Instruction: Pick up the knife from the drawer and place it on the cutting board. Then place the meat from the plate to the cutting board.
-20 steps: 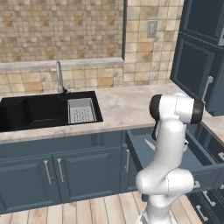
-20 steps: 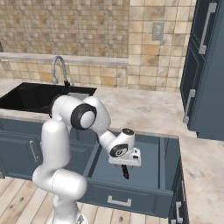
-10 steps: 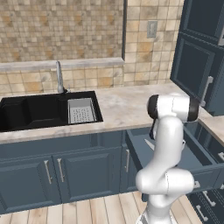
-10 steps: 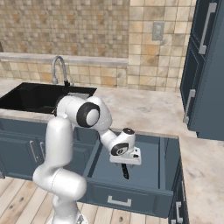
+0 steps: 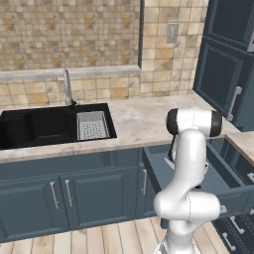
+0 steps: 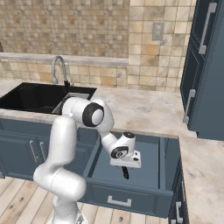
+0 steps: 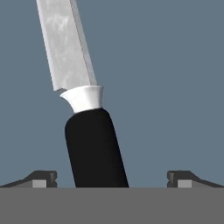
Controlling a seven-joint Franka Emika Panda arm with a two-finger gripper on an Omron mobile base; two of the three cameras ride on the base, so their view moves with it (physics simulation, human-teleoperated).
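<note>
The two-finger white gripper (image 7: 112,179) hangs low inside the wide, shallow blue-grey drawer (image 6: 168,151), which stands pulled out from under the front edge of the beige stone counter (image 6: 148,111). Its jaws are spread fully, one tip on either side of the knife handle, neither one touching it, so nothing is grasped.

The likeliest failure, as I judge it, is a skewed close. The handle lies tilted between the tips in the hand view, not square to them, so one finger may meet it first and push the knife across the smooth drawer floor, or pinch it near its end and let the blade droop. Coming down too hard could also jam the tips against the floor.

The slim kitchen knife (image 7: 89,131) lies flat on the drawer floor, toward the front panel: a round matte black handle, a pale collar, then a long mottled silver blade running away from the hand.
</note>
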